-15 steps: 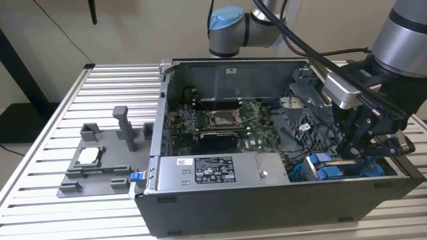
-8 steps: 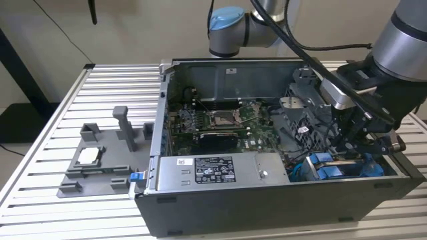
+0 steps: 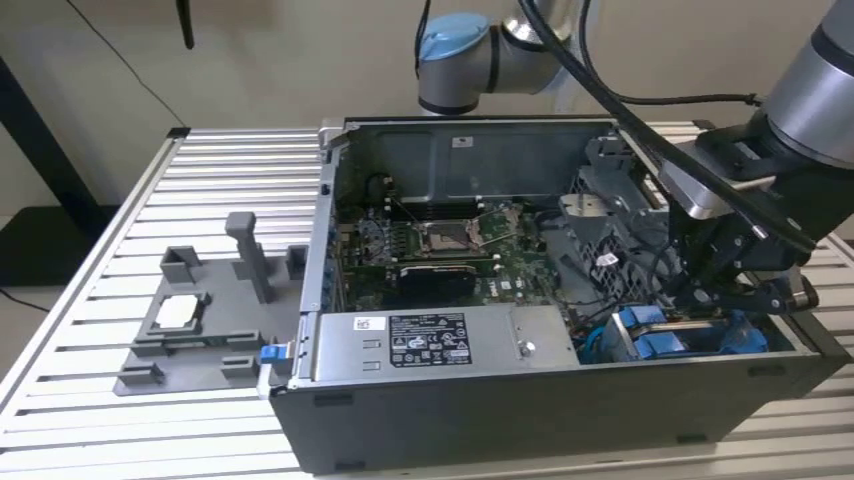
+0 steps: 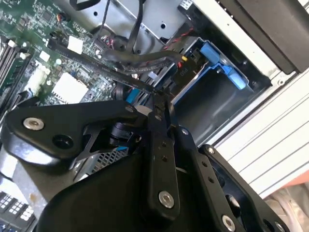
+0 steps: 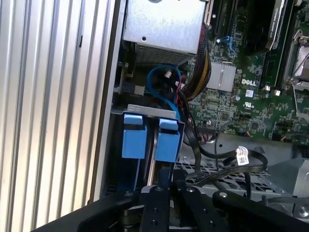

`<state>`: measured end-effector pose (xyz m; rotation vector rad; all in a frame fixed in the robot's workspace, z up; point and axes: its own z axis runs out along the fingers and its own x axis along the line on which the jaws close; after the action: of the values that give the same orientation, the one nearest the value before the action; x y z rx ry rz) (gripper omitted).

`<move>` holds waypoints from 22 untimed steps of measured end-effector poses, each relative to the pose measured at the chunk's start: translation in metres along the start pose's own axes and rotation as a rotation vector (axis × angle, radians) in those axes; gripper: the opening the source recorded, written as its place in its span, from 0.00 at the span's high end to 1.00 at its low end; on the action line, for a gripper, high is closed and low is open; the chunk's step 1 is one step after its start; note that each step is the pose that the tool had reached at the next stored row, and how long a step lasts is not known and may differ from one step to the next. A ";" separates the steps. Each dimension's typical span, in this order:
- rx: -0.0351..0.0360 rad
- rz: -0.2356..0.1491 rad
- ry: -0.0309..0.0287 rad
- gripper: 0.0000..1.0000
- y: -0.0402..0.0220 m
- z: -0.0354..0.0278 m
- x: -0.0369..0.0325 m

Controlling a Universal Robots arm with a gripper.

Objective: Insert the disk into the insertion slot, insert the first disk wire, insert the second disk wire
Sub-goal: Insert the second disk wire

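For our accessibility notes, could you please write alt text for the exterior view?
A robot arm's gripper reaches down into an open desktop computer case at the exterior view's right, just above the blue-tabbed drive cage. The motherboard and a grey labelled power supply box show inside; a grey plastic fixture sits on the slatted table to the left.

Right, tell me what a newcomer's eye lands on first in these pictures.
First the open computer case on the slatted table, its green motherboard bare. Then the gripper reaching down into the case at the exterior view's right, over the bright blue tabs of the drive cage. A grey fixture lies beside the case.
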<state>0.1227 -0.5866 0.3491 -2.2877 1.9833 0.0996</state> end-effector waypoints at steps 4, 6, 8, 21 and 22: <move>-0.0133 0.016 -0.0014 0.84 -0.0007 0.0029 0.0006; -0.0131 0.032 -0.0012 0.84 -0.0007 0.0046 0.0008; -0.0132 0.044 -0.0011 0.84 -0.0014 0.0054 0.0010; -0.0410 0.083 -0.0038 0.84 -0.0143 0.0073 0.0026; -0.0412 0.086 -0.0038 0.84 -0.0145 0.0075 0.0026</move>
<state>0.1376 -0.5862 0.3420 -2.2244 2.0970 0.1535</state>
